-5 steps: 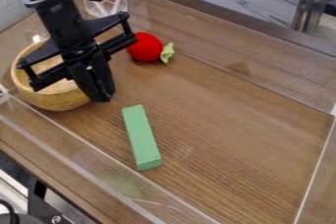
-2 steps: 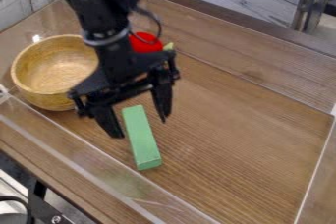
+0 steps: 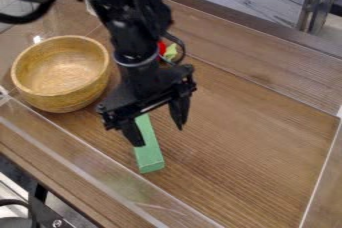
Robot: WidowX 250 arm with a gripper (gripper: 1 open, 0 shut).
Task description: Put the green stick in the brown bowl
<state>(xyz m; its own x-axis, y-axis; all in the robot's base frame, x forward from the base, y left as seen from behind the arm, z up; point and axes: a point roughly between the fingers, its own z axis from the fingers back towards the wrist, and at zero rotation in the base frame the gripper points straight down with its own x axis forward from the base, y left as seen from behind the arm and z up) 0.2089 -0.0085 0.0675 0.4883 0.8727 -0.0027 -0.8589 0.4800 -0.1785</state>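
The green stick [image 3: 147, 148] lies flat on the wooden table, a little left of centre and near the front. My gripper [image 3: 144, 115] hangs right above its far end, open, one finger [image 3: 111, 119] to the stick's left and the other to its right. Nothing is between the fingers but the stick's upper end below them; whether they touch it I cannot tell. The brown bowl [image 3: 54, 72] sits empty at the left, well apart from the stick.
A red strawberry-like toy [image 3: 166, 49] with green leaves lies behind the arm, mostly hidden by it. A clear low wall [image 3: 80, 177] borders the table at the front and right. Metal table legs [image 3: 311, 10] stand at the back right.
The arm swung from over the bowl rightward and forward to above the green stick. The gripper went from shut to open. The bowl, once partly covered, now shows fully.
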